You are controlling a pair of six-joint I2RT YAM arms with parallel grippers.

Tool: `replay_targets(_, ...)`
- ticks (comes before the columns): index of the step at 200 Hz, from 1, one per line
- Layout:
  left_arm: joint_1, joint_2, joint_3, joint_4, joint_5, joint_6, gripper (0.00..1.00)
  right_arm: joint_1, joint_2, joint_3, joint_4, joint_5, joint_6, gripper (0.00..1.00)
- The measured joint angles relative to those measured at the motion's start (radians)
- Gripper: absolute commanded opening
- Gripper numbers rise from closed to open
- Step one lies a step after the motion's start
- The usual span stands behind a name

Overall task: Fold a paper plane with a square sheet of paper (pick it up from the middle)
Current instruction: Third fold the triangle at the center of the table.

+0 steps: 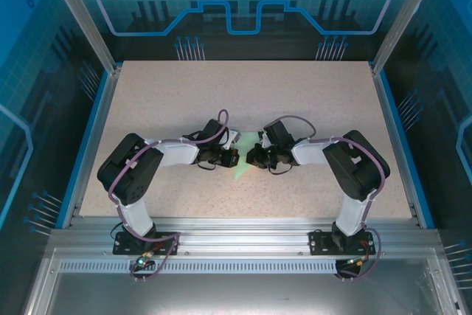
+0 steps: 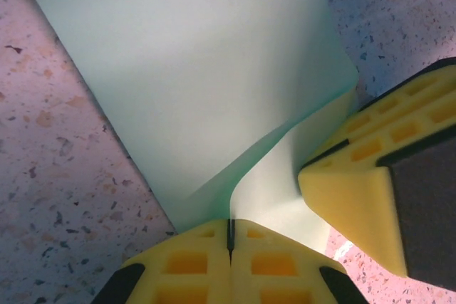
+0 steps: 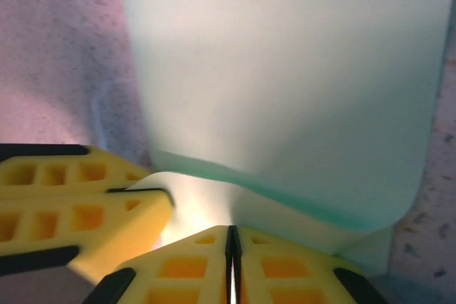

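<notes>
Top external view: the table (image 1: pixel 243 101) is seen across mid-frame. The square sheet of paper (image 1: pixel 242 171) is found at frame ctr, partly hidden by both tools, which are set tip to tip over it. Left wrist view: the left gripper (image 2: pixel 230 243) is closed at bottom ctr w/ the sheet's bend nipped in its seam. Right wrist view: the right gripper (image 3: pixel 231 247) is slightly open at the sheet at bottom ctr. Progress is judged early: pick-up from the middle looks done and one soft bend is formed, but no sharp crease or pointed tip is seen. Nearly all folds are left.
</notes>
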Motion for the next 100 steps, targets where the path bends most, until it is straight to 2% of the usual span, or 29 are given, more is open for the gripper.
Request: replay_targets(100,0.001,0.008,0.013,-0.011,0.004,0.0,0.04,-0.014,-0.024,0.127,-0.138,0.026,-0.058,0.12)
